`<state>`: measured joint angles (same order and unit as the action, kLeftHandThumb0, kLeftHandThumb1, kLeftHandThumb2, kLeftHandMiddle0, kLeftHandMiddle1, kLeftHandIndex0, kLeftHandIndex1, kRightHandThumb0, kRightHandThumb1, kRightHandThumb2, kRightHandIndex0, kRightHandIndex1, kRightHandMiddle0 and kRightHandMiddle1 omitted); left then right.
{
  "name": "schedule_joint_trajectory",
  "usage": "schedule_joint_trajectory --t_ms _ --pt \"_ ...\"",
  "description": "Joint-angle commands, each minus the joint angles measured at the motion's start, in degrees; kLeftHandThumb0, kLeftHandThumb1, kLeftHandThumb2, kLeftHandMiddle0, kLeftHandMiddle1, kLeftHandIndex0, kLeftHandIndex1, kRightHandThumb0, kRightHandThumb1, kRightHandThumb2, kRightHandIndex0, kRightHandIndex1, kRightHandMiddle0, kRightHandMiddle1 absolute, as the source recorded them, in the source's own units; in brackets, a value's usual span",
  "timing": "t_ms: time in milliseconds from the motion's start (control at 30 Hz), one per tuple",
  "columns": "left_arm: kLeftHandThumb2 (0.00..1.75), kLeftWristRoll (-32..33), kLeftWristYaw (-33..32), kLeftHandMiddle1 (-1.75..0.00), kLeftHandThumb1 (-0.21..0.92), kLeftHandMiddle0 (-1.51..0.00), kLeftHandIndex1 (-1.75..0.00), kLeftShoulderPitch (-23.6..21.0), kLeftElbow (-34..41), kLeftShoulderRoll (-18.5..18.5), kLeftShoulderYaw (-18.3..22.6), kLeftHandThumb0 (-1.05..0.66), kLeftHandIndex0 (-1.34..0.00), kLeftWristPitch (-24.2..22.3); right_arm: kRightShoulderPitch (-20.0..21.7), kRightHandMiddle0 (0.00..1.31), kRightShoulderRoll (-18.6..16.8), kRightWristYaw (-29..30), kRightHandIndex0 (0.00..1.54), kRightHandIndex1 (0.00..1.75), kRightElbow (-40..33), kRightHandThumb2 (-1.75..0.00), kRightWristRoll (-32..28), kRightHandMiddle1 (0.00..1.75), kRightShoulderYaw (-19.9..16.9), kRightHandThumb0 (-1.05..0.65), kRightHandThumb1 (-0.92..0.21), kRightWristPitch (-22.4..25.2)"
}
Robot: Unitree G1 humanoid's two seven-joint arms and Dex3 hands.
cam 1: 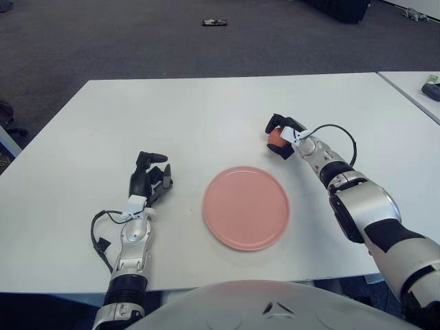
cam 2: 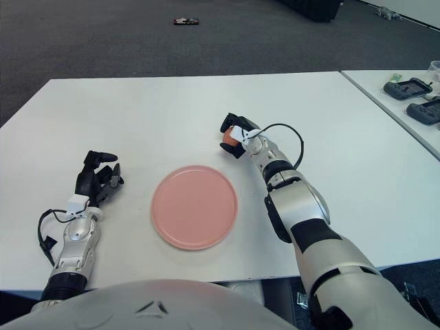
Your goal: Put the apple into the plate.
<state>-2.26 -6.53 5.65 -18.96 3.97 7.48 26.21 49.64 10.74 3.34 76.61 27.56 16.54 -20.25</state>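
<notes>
A small red-orange apple (cam 1: 276, 137) shows between the black fingers of my right hand (cam 1: 280, 136), which is shut on it beyond the plate's far right edge. Most of the apple is hidden by the fingers. The pink round plate (cam 1: 245, 207) lies flat on the white table (cam 1: 192, 117), in front of me, with nothing on it. My left hand (cam 1: 150, 177) shows to the left of the plate, fingers loosely curled and holding nothing.
A second white table (cam 2: 385, 75) stands at the right with black devices (cam 2: 411, 88) on it. A small dark object (cam 1: 214, 23) lies on the grey carpet beyond the table.
</notes>
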Motion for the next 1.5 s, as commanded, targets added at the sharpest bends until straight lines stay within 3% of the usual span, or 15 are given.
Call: schedule_joint_trajectory --t_ms 0,600,1033,1467 --pt "0.82 -0.26 -0.97 -1.75 0.71 -0.86 -1.75 0.77 -2.54 -0.7 0.23 -0.38 -0.32 -0.3 -1.01 0.55 -1.18 1.53 0.83 1.65 -1.01 -1.57 -0.72 1.75 -0.31 0.0 -0.08 -2.32" --pt "0.82 0.31 -0.35 -1.75 0.71 -0.85 -1.75 0.4 -2.43 -0.89 0.27 -0.38 -0.32 -0.65 -1.2 0.57 -1.1 -0.95 0.83 1.69 -3.99 -1.61 -5.94 1.75 -4.98 0.0 -0.05 -7.94" --pt "0.83 -0.09 -0.58 -1.75 0.7 -0.86 -1.75 0.04 -2.82 -0.93 0.07 -0.38 -0.33 -0.49 -3.41 0.57 0.62 -0.64 0.85 1.65 -9.54 -1.59 -7.22 1.75 -5.84 0.0 -0.06 -13.39" --pt "0.83 0.17 -0.24 -1.75 0.7 -0.86 -1.75 -0.72 -3.98 -1.01 -0.05 -0.38 -0.33 1.14 -11.52 0.61 2.44 -8.92 0.88 1.64 -27.63 -1.64 -11.39 1.75 -6.26 0.0 -0.01 -16.03"
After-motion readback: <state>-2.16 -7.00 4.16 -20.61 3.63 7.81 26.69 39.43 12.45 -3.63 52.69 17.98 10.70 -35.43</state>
